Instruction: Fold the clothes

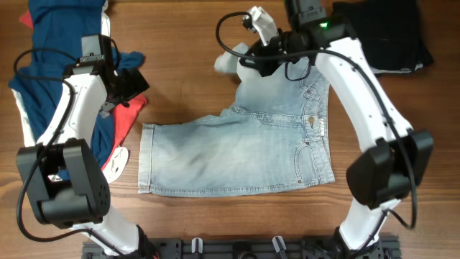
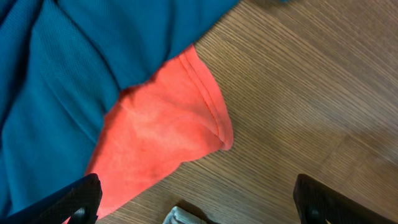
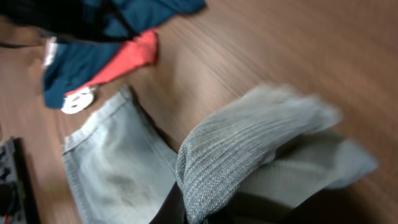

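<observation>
Denim shorts (image 1: 237, 155) in pale faded blue are lying spread across the middle of the wooden bench (image 1: 187, 65), with the leg hem pointing to the robot's left and the waistband to its right. The right gripper (image 1: 260, 59) is hanging over the far edge of the shorts, and a bunched fold of pale cloth (image 3: 249, 149) is rising off the bench into it. In the right wrist view the picture is blurring, but the cloth is gathering tightly at the dark fingers, so the gripper is looking closed on that fold.

The left gripper (image 1: 133, 83) is hovering over the edge of the navy garment (image 1: 57, 29), which is lying at the far left corner. Its fingers (image 2: 78, 199) are standing wide apart and gripping nothing. Beneath them the red part (image 2: 161, 137) of that garment is sticking out from under the navy cloth onto bare wood. Black garments (image 1: 388, 32) are lying at the far right corner, well apart from the shorts.
</observation>
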Controlling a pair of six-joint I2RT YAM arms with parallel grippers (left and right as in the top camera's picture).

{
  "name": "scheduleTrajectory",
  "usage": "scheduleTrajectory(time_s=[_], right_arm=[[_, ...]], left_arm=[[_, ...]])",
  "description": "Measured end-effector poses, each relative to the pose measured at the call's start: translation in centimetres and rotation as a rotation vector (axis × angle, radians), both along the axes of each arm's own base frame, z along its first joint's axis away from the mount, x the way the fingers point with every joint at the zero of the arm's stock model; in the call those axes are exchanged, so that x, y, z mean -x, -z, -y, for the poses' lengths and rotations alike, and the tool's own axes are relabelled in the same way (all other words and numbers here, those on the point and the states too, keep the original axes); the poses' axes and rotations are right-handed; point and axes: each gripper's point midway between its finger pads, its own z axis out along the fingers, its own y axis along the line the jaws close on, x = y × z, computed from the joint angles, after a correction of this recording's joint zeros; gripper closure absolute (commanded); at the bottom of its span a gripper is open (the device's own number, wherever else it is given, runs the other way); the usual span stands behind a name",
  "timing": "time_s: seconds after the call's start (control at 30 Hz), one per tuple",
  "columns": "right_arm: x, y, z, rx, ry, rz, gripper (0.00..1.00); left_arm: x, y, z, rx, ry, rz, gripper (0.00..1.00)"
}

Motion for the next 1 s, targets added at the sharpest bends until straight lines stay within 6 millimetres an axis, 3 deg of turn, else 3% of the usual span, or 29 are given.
scheduleTrajectory(time_s=[0.07, 0.2, 0.37, 0.5, 0.57, 0.8, 1.0], right_arm=[[0.1, -0.5, -0.1, -0.017, -0.018, 0.012, 0.96], [-0.3, 0.6, 0.4, -0.048, -0.029, -0.023, 0.96], [-0.8, 1.3, 1.1, -0.066, -0.022, -0.051, 0.96], [-0.4, 1.3, 0.9, -0.074, -0.032, -0.066, 0.96], [-0.2, 1.3, 0.9, -0.075, -0.039, -0.070, 0.96], [-0.1, 1.3, 0.9, -0.071, -0.059, -0.056, 0.96], [-0.1, 1.3, 0.9, -0.069, -0.065, -0.050, 0.96]], left_arm=[[-0.1, 0.0, 0.5, 0.021, 0.016, 0.003, 0.02], [-1.4, -0.5, 2.9, 0.079, 0.111, 0.063, 0.00], [-4.7, -2.7, 11.3, 0.154, 0.392, 0.247, 0.00], [-5.3, -3.3, 17.5, 0.197, 0.560, 0.323, 0.00], [-5.4, -2.6, 20.0, 0.230, 0.622, 0.339, 0.00], [-7.6, 1.6, 22.9, 0.382, 0.691, 0.390, 0.00], [-8.7, 3.5, 24.6, 0.518, 0.732, 0.453, 0.01]])
